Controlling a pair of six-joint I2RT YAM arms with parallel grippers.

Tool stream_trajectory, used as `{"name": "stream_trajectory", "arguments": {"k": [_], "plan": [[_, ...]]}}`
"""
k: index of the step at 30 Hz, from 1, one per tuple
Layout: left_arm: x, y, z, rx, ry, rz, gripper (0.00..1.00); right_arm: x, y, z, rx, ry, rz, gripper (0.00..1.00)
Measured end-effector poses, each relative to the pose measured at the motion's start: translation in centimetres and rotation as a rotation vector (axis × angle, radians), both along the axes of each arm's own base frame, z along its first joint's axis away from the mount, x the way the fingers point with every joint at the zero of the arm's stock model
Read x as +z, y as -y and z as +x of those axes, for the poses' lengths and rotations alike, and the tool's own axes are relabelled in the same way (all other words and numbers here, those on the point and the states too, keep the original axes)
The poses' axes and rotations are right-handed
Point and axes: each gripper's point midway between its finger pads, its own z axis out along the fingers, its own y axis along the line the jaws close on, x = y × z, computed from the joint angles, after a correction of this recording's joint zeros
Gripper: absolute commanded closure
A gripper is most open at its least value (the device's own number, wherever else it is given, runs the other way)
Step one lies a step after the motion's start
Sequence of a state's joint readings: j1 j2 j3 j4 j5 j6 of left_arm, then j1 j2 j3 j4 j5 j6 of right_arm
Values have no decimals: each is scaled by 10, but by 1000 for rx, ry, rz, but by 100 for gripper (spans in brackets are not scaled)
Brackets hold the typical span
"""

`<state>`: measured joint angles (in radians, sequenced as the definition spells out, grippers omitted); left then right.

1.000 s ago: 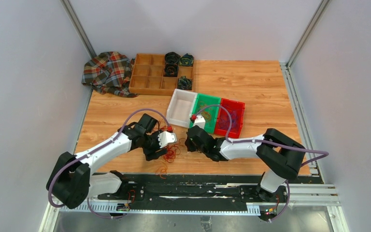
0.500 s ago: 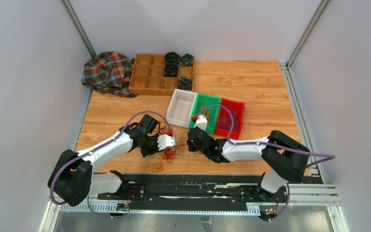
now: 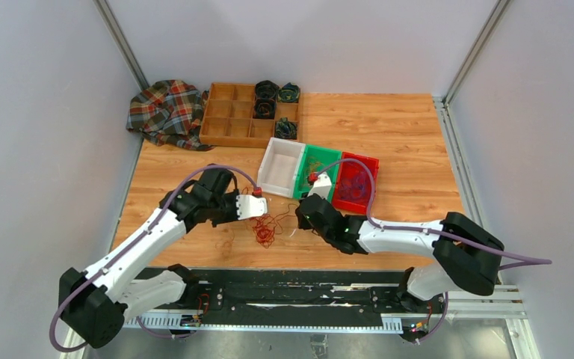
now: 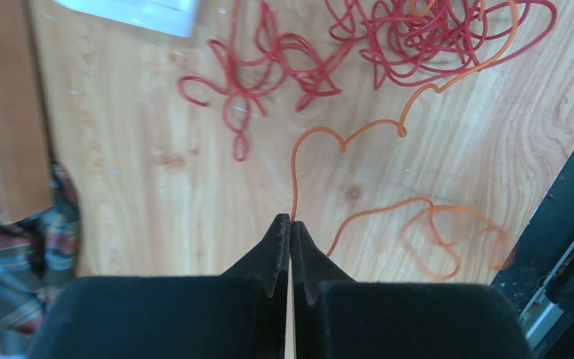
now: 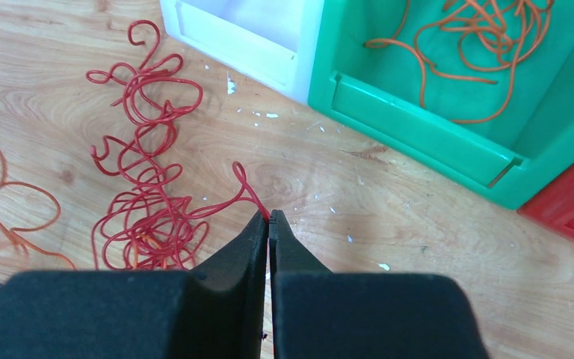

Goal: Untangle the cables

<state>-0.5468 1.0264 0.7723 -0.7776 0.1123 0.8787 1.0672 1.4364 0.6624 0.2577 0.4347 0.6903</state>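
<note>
The cables lie near the table's front: a red tangle (image 3: pixel 264 228) (image 5: pixel 146 217) and a loose orange strand (image 4: pixel 294 172). In the left wrist view, the same red tangle (image 4: pixel 418 37) and its loose loops lie beyond the tips. My left gripper (image 3: pixel 250 217) (image 4: pixel 291 218) is shut partway along the orange strand. To the tangle's right, my right gripper (image 3: pixel 299 223) (image 5: pixel 268 214) is shut on a red cable that leads back into the tangle. More orange cables (image 5: pixel 486 30) lie in the green bin (image 5: pixel 418 120).
A white bin (image 3: pixel 280 168), the green bin (image 3: pixel 308 176) and a red bin (image 3: pixel 374 187) stand in a row behind the grippers. A wooden tray (image 3: pixel 228 120) with dark coils and a plaid cloth (image 3: pixel 166 112) sit at the back left. A black rail (image 3: pixel 291 288) runs along the near edge.
The left gripper has shut on the orange strand and lifted it. The right gripper rose with its red cable. The tangle is spread wider between them.
</note>
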Motion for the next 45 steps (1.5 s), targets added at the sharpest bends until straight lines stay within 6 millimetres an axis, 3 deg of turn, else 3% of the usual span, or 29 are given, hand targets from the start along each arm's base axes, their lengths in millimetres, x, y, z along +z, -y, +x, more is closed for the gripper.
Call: {"name": "stream_trajectory", "arguments": {"k": [3, 6, 12, 18, 21, 24, 31, 39, 45], "plan": [[28, 2, 5, -1, 44, -21, 100, 7, 1, 1, 11, 23, -3, 94], [59, 6, 12, 2, 87, -48, 100, 14, 0, 1, 41, 47, -10, 79], [121, 9, 15, 3, 188, -118, 100, 49, -13, -5, 187, 144, 11, 57], [176, 11, 10, -9, 292, -203, 100, 112, -49, -15, 410, 303, 103, 52], [191, 12, 8, -10, 314, -233, 100, 147, -76, -25, 523, 398, 190, 50], [199, 12, 6, -9, 322, -247, 100, 168, -106, -34, 617, 474, 251, 50], [239, 14, 5, 6, 382, -314, 100, 174, -162, -34, 701, 546, 264, 51], [288, 15, -2, -2, 467, -404, 100, 153, -188, -10, 669, 559, 191, 72], [319, 17, -6, -8, 514, -463, 100, 129, -190, -3, 642, 534, 153, 76]]}}
